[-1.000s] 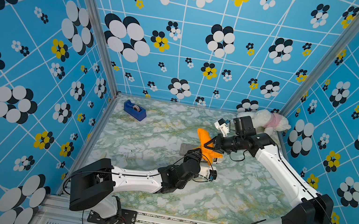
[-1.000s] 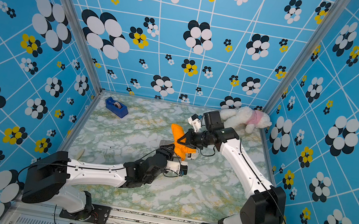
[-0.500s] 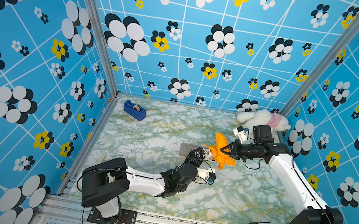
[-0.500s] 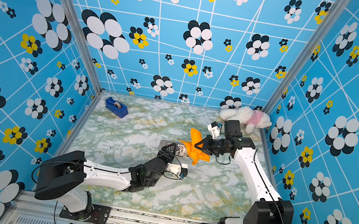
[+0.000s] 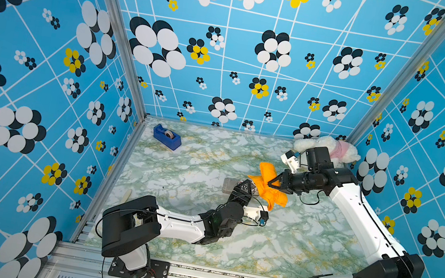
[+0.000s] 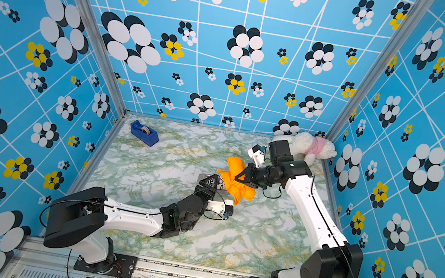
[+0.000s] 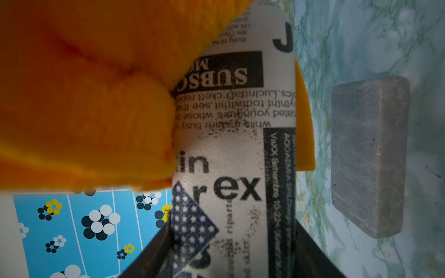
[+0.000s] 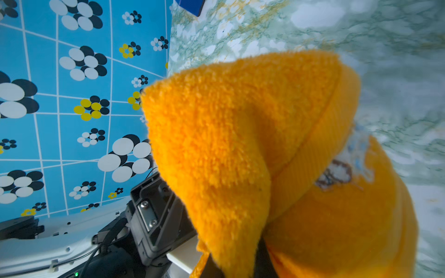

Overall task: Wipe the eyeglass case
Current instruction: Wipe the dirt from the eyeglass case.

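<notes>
left hand [image 5: 244,186] clamped on eyeglass case [image 7: 228,149], mid worktop [image 5: 179,169] | case ran long way out from left hand, far end under orange cloth [image 5: 266,170] | right hand [image 5: 271,183] pinched on cloth, touching case

Robot lab cell w/ floral walls [image 5: 229,55]

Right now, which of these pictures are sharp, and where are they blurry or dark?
In both top views: evenly lit and sharp throughout. Left wrist view: dim overall; the orange cloth, close to the lens, is soft and shadowed, while the print on the eyeglass case reads crisp. Right wrist view: bright; the cloth's fibres are sharp at centre, and the table behind is smeared.
</notes>
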You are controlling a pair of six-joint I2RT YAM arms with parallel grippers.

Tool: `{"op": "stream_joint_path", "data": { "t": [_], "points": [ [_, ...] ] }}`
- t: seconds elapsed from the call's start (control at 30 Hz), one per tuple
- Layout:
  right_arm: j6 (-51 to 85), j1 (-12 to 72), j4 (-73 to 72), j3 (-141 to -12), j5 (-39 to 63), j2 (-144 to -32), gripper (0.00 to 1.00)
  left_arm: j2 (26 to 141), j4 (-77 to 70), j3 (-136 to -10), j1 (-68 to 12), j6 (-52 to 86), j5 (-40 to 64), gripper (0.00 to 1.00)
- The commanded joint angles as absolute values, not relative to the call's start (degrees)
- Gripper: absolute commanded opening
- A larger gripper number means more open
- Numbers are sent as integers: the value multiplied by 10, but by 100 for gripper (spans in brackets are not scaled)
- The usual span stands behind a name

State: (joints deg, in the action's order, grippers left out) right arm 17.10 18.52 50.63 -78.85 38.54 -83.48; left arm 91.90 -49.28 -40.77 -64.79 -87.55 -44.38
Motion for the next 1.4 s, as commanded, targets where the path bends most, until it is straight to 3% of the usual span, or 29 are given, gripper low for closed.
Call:
{"op": "stream_joint_path", "data": {
  "t": [0.0, 0.17, 0.33, 0.53, 0.8, 0.97, 1.37],
  "points": [
    [159, 224, 547, -801, 417, -864, 0, 924, -579, -448, -653, -868, -420, 12],
    [156, 234, 526, -775, 408, -886, 0, 928, -589, -451, -650, -877, -412, 12],
    [156, 144, 501, -705, 398, -852, 0, 905, -591, -430, -638, -863, -425, 11],
    [149, 74, 491, -660, 283, -785, 0, 813, -419, -432, -615, -677, -434, 9],
    [208, 72, 320, -608, 414, -689, 0, 744, -218, -434, -607, -540, -377, 9],
    [225, 75, 292, -618, 475, -684, 0, 726, -172, -438, -607, -490, -354, 10],
    [383, 143, 9, -475, 553, -691, 0, 705, -128, -444, -594, -374, -277, 10]
  ]
}}
